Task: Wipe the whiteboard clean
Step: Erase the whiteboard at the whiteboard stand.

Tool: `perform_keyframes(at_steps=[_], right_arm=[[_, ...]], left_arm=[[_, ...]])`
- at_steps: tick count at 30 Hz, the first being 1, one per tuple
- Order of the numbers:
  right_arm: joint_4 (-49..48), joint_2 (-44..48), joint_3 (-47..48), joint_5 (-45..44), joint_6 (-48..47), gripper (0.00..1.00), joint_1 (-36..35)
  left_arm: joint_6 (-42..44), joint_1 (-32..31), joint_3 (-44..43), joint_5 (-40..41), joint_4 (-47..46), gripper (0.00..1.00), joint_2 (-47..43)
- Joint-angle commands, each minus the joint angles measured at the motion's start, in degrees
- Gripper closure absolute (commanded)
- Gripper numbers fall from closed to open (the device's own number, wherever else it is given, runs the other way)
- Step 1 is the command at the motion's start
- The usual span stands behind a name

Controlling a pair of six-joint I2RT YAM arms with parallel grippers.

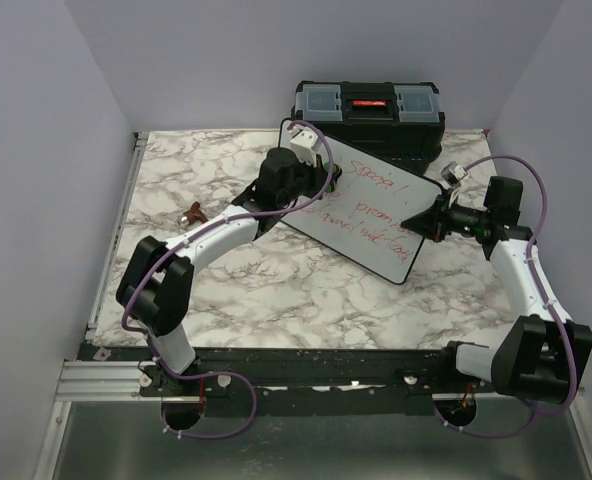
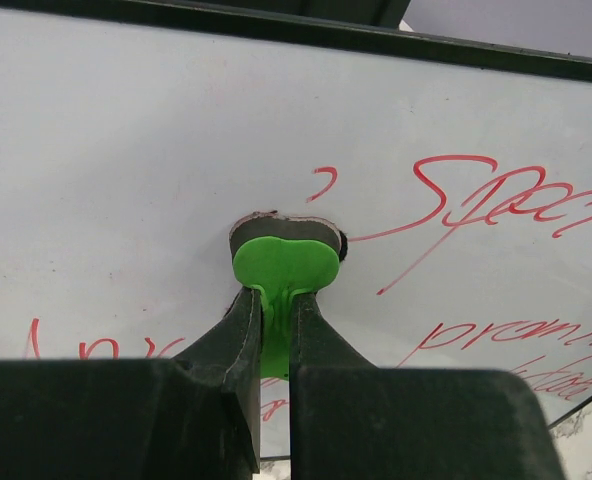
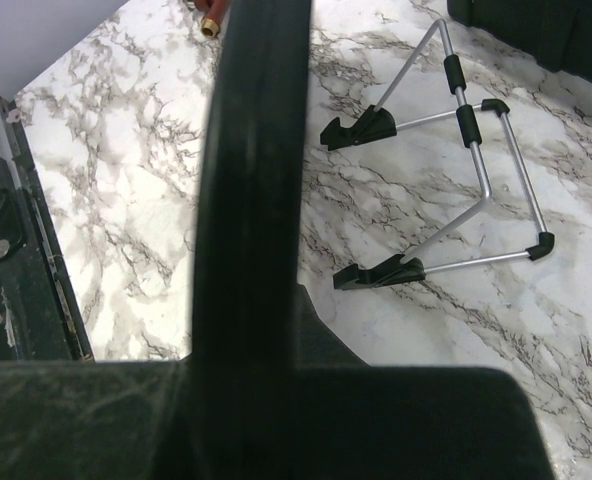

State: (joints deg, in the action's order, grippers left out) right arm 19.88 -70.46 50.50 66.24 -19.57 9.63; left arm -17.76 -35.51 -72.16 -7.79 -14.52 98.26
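Note:
The whiteboard (image 1: 376,222) is tilted above the marble table, and red handwriting (image 2: 496,200) covers its right part. My left gripper (image 2: 278,300) is shut on the tab of a green eraser (image 2: 284,262), whose dark felt pad presses against the whiteboard (image 2: 126,150). The board to the left of the eraser is mostly wiped white. In the top view my left gripper (image 1: 298,168) sits over the board's upper left part. My right gripper (image 1: 423,217) is shut on the board's right edge. In the right wrist view that black frame (image 3: 256,150) runs edge-on through my right gripper (image 3: 261,310).
A black toolbox (image 1: 368,110) with a red latch stands at the back, behind the board. A wire stand (image 3: 466,190) with black feet lies on the table under the board. A small red-brown object (image 1: 193,212) lies left of the left arm.

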Motion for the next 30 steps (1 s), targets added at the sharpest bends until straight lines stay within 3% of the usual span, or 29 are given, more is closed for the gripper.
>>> perform_keyframes(at_steps=[1,17,30], right_arm=[[5.1,0.6,-0.2,7.0,-5.8,0.99,-2.3],[5.2,0.5,-0.2,7.1,-5.8,0.99,-2.3],[5.2,0.4,-0.1,7.3,-5.9,0.99,-2.4]], left_arm=[[1.1,-0.8,0.7,2.9,4.7,1.00,2.1],[3.5,-0.8,-16.3,2.7,10.6,1.00,3.2],[1.5,-0.8,-1.7,1.1,4.8,1.00,1.2]])
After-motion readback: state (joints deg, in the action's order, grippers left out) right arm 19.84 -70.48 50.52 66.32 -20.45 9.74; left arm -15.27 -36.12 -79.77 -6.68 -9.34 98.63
